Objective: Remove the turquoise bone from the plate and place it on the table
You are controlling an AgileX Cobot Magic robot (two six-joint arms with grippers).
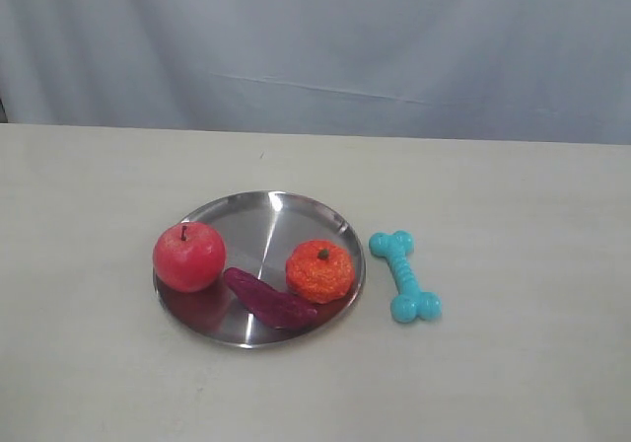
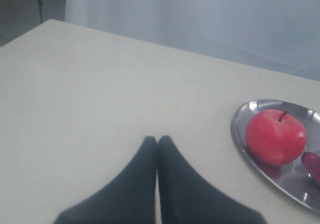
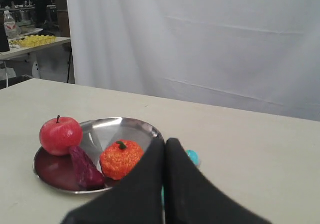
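evidently left claw point(image 2: 157, 139), right claw point(image 3: 165, 142) closed

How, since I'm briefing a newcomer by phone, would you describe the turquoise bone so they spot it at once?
On the cream table, find the round silver plate. Right of it in the exterior view, lying on the tabletop beside the rim, is the turquoise bone. It alone is blue-green, ribbed with knobbed ends, and off the plate.

The dog-bone toy point(image 1: 404, 275) is lying on the table point(image 1: 99, 363) just right of the plate point(image 1: 261, 223), which is carrying an apple point(image 1: 188, 256), an orange point(image 1: 319, 270) and an elongated piece point(image 1: 268, 299).
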